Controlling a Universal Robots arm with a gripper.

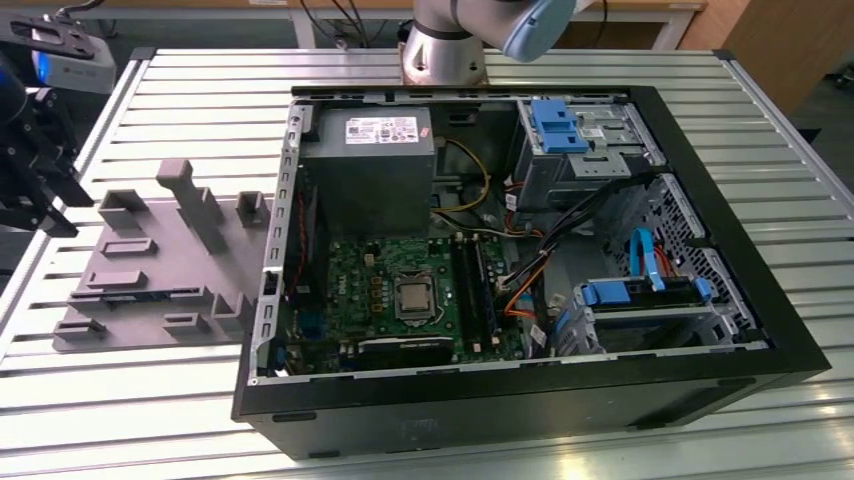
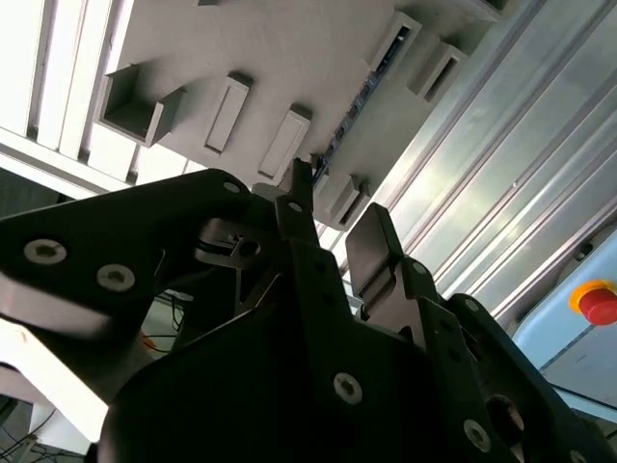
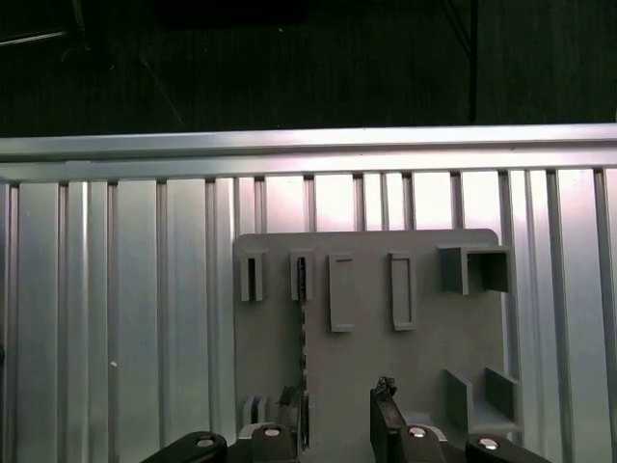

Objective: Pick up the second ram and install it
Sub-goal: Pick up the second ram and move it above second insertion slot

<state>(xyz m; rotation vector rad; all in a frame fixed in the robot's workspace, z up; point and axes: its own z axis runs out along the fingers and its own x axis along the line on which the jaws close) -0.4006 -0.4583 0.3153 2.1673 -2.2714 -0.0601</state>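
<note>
The second ram stands on its edge in a narrow slot of the grey holder plate. In the second wrist view it is a thin dark and blue strip on the same plate. My gripper hangs well above the plate, open, with the ram's line running under one black finger. Nothing sits between the fingers, which stand apart in the second wrist view too. In the exterior view the ram is a short bluish strip near the plate's front.
An open computer case lies on the slatted metal table, at the exterior view's right of the holder plate. Its green motherboard carries long black slots. The arm's base stands behind the case.
</note>
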